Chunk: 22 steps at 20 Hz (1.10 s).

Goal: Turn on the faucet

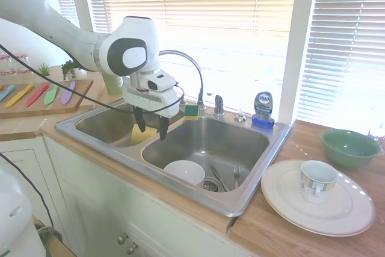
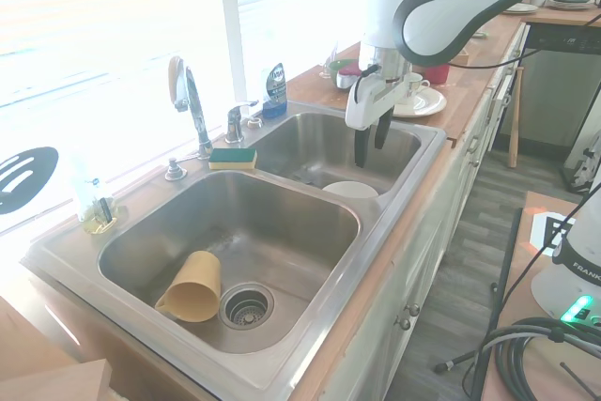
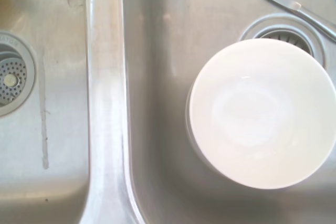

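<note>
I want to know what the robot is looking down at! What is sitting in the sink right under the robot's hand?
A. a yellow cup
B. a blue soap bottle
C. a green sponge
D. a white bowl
D. The wrist view looks straight down on a white bowl next to the drain, and the first exterior view shows the gripper hanging over that basin of the sink.
</note>
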### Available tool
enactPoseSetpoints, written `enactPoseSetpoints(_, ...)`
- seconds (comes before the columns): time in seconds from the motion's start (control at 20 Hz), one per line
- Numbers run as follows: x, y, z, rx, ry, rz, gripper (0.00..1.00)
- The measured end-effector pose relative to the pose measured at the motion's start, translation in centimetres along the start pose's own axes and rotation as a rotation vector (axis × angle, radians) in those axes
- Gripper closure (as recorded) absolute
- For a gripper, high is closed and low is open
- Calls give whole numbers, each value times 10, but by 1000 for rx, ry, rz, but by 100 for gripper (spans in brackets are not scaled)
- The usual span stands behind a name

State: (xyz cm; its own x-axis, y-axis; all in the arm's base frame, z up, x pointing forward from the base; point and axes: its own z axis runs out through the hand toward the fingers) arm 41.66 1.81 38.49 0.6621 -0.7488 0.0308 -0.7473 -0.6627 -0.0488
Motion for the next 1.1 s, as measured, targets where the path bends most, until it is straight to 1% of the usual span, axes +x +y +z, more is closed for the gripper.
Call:
enactPoseSetpoints(0.1, 0, 0, 3, -9, -2, -4, 0)
enactPoseSetpoints(0.15, 1, 0, 5, -13, -2, -7, 100)
enactPoseSetpoints(0.45, 4, -3, 10, -19, 11, -17, 100)
enactPoseSetpoints(0.7, 6, -4, 14, -23, 8, -15, 100)
enactPoseSetpoints(1.1, 9, -7, 15, -23, 20, -13, 100)
